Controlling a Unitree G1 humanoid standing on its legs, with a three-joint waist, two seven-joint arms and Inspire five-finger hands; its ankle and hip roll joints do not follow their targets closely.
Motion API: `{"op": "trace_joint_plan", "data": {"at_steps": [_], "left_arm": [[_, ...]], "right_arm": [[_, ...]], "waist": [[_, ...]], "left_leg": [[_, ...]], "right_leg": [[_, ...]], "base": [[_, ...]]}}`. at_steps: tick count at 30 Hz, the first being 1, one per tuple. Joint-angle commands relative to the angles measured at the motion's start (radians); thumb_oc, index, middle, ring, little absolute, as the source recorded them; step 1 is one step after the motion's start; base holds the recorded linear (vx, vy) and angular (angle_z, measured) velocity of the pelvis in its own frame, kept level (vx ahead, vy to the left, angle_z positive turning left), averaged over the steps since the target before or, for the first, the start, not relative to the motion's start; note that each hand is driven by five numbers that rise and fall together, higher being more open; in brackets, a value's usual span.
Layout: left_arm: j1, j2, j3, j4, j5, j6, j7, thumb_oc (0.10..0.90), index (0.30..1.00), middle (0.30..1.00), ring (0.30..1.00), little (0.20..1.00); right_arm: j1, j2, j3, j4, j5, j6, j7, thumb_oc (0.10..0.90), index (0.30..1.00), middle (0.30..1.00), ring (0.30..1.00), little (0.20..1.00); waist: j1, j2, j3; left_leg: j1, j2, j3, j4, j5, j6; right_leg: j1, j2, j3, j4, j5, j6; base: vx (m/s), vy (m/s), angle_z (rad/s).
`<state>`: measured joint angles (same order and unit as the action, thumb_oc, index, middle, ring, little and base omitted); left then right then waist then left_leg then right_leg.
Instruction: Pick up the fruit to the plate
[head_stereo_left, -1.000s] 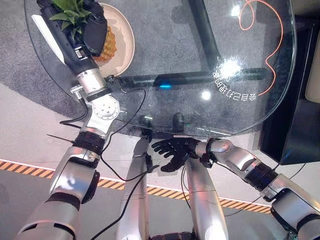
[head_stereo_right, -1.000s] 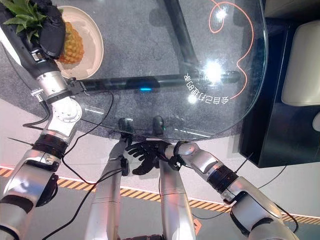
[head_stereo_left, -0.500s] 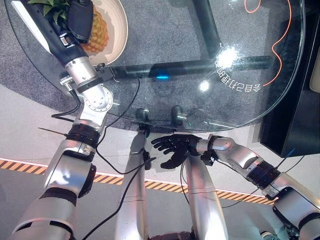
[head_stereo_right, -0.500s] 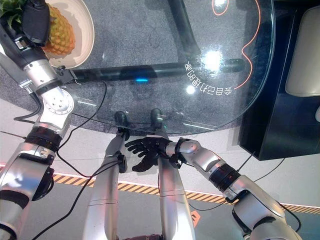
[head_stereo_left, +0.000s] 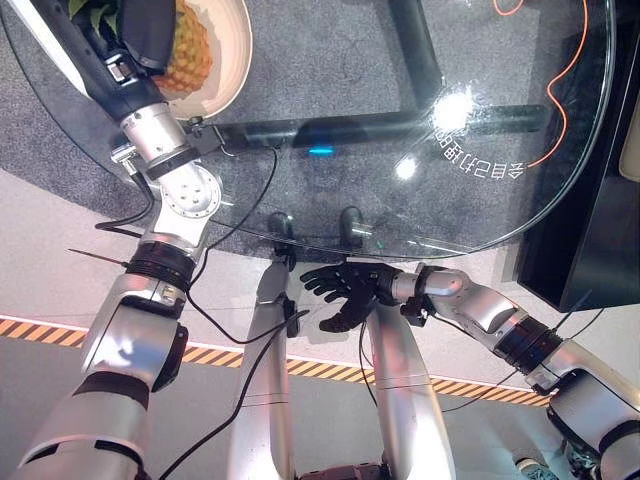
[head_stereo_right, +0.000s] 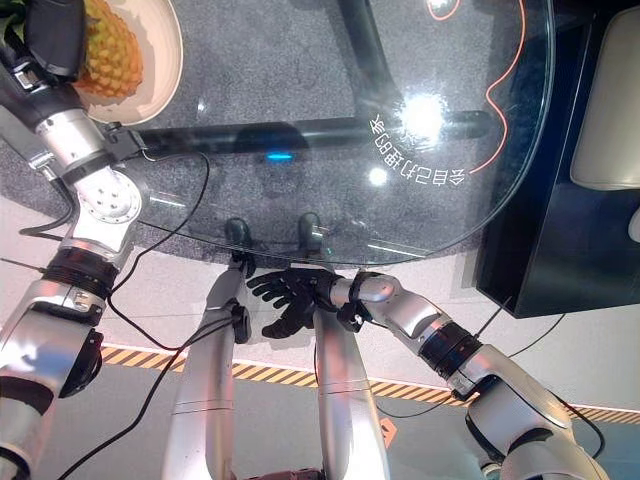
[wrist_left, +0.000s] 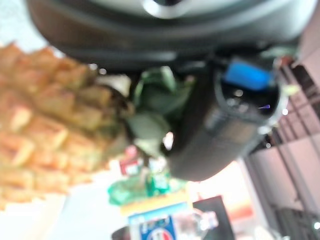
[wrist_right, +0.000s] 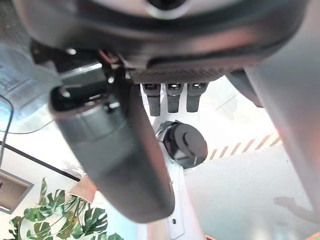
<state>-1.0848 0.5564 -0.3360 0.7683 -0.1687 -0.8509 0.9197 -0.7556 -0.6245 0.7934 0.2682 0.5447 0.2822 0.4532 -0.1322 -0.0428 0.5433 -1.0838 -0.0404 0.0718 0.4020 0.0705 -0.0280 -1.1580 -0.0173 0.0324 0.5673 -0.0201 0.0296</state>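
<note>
Change: the whole picture has slid since a second ago, so the camera was moved; the bumpy orange-yellow pineapple with green leaves (head_stereo_left: 190, 50) is still seen lying over the round cream plate (head_stereo_left: 235, 60), and the left hand (head_stereo_left: 150, 30) is still laid over it.
Meaning for the task: the fruit seems to be on the plate already, so it is judged that only the letting go is left.
Left hand: the dark left hand is curled round the pineapple near its leafy end; its thumb (wrist_left: 220, 130) is seen next to the green leaves.
Right hand: the dark right hand (head_stereo_left: 345, 292) is held open with spread fingers and holds nothing, at about 6 o'clock, below the near edge of the round clear glass table (head_stereo_left: 500, 200).
Where the fruit is: at about 11 o'clock on the table, over the plate.
How the fruit looks: a rough skin of small golden squares, with stiff green leaves at one end.
</note>
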Motion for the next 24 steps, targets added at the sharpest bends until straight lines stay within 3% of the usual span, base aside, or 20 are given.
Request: {"op": "trace_joint_plan", "data": {"at_steps": [1, 2, 3, 17, 24], "left_arm": [[-0.043, 0.005, 0.006, 0.031, -0.029, -0.022, -0.045, 0.355, 0.519, 0.519, 0.519, 0.455], [-0.039, 0.001, 0.005, 0.027, -0.035, -0.018, -0.059, 0.682, 0.799, 0.799, 0.799, 0.782], [-0.033, -0.001, 0.006, 0.022, -0.039, -0.01, -0.068, 0.8, 0.9, 0.9, 0.9, 0.9], [0.036, -0.021, 0.009, -0.024, -0.025, 0.024, -0.112, 0.8, 0.9, 0.9, 0.9, 0.9], [0.065, -0.013, 0.003, -0.053, -0.039, 0.061, -0.198, 0.8, 0.9, 0.9, 0.9, 0.9]], "right_arm": [[0.037, 0.049, 0.05, -0.044, 0.054, -0.047, 0.018, 0.8, 0.9, 0.9, 0.9, 0.9], [0.035, 0.049, 0.049, -0.049, 0.056, -0.043, 0.015, 0.8, 0.9, 0.9, 0.9, 0.9], [0.036, 0.048, 0.046, -0.054, 0.061, -0.041, 0.013, 0.8, 0.9, 0.9, 0.9, 0.9], [0.054, 0.062, 0.029, -0.043, 0.038, -0.049, 0.014, 0.8, 0.9, 0.9, 0.9, 0.9], [0.068, 0.071, 0.024, -0.043, 0.029, -0.053, 0.014, 0.8, 0.9, 0.9, 0.9, 0.9]], "waist": [[0.012, -0.007, -0.023], [0.013, -0.006, -0.023], [0.015, -0.004, -0.023], [0.033, 0.007, -0.023], [0.043, 0.015, -0.023]], "left_leg": [[-0.007, -0.043, -0.023, 0.109, -0.075, -0.038], [-0.003, -0.043, -0.024, 0.105, -0.073, -0.037], [0.002, -0.045, -0.026, 0.103, -0.072, -0.038], [0.103, -0.045, -0.046, 0.042, -0.045, -0.043], [0.163, -0.044, -0.057, 0.013, -0.036, -0.045]], "right_leg": [[0.034, 0.038, -0.003, -0.104, 0.067, 0.024], [0.038, 0.037, -0.005, -0.105, 0.067, 0.024], [0.042, 0.038, -0.006, -0.104, 0.065, 0.024], [0.146, 0.036, -0.026, -0.149, 0.051, 0.014], [0.209, 0.032, -0.038, -0.168, 0.042, 0.011]], "base": [[-0.04, -0.055, 0.01], [-0.03, -0.049, 0.02], [-0.03, -0.052, 0.01], [-0.04, -0.06, 0.03], [-0.03, -0.067, 0.03]]}}
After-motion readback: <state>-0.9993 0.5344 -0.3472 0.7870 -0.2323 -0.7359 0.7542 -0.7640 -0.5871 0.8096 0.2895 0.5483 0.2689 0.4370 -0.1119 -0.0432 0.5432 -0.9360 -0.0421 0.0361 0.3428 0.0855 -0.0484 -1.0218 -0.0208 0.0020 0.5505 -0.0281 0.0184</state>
